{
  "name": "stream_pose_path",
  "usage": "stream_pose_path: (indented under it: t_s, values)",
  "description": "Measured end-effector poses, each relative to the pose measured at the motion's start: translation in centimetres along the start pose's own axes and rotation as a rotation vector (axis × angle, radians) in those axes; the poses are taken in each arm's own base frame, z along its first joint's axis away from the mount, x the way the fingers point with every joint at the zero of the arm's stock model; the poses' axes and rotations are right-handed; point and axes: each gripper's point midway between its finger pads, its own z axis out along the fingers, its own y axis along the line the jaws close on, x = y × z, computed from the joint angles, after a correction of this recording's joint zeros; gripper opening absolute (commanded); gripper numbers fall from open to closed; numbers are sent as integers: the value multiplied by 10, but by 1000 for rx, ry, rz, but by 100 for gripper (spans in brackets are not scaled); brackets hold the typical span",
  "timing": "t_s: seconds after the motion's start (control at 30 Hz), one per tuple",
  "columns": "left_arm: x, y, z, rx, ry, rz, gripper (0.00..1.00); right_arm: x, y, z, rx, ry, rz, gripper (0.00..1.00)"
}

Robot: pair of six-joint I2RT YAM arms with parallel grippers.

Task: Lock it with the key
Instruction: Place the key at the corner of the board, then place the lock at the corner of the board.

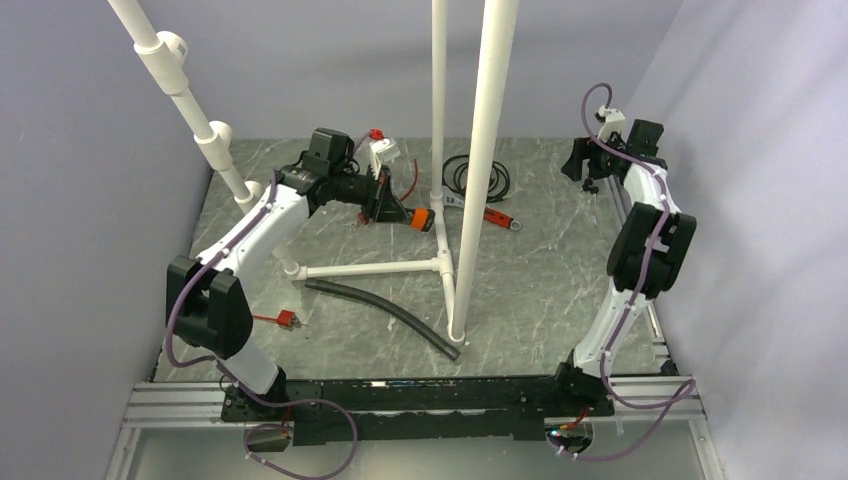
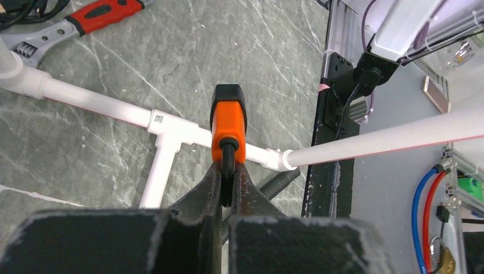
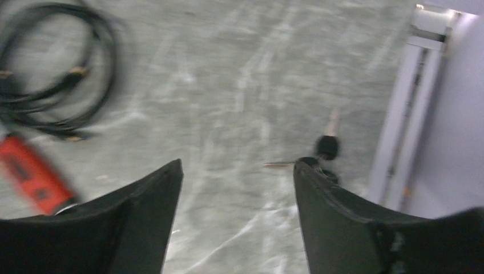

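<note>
My left gripper (image 1: 403, 212) is shut on the black shackle of an orange padlock (image 1: 421, 219) and holds it above the table near the white pipe frame. In the left wrist view the padlock (image 2: 228, 123) sticks out past the closed fingertips of that gripper (image 2: 228, 174). My right gripper (image 1: 582, 165) hangs at the far right of the table. In the blurred right wrist view it (image 3: 237, 165) is open and empty. A key with a black head (image 3: 326, 146) lies on the table just beyond its right fingertip (image 3: 305, 171).
A white PVC pipe frame (image 1: 375, 268) stands mid-table with tall uprights (image 1: 480, 170). A black hose (image 1: 385, 315) lies in front of it. A red-handled wrench (image 1: 492, 215) and a coiled black cable (image 1: 480, 178) lie at the back. A small red item (image 1: 285, 320) lies at the left.
</note>
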Motion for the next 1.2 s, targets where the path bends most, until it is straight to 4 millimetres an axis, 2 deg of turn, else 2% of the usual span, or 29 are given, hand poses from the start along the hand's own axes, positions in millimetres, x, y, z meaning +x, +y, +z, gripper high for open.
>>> stream_pose_path:
  t_s: [0.1, 0.23, 0.3, 0.37, 0.43, 0.53, 0.6, 0.77, 0.93, 1.2]
  values:
    - [1, 3, 6, -8, 16, -40, 0, -20, 52, -33, -122, -63, -28, 93]
    - [6, 3, 13, -9, 47, -144, 0, -51, 141, -77, -293, -168, -161, 94]
    - [6, 3, 16, -6, 55, -202, 0, -57, 188, -94, -374, -208, -248, 94]
    - [7, 3, 20, -1, 59, -264, 0, -54, 233, -106, -453, -238, -333, 95]
    - [8, 1, 23, 7, 63, -328, 0, -42, 277, -116, -541, -250, -404, 97]
    - [5, -3, 27, 17, 60, -387, 0, -21, 321, -122, -639, -245, -466, 98]
    - [4, -6, 30, 23, 60, -414, 0, -10, 340, -121, -688, -232, -491, 100]
    - [6, -9, 39, 36, 74, -488, 0, 0, 372, -120, -766, -232, -570, 100]
    - [14, -7, 47, 30, 98, -527, 0, 12, 394, -122, -829, -219, -644, 98]
    - [18, -5, 54, 1, 111, -528, 0, 38, 411, -126, -898, -167, -741, 91]
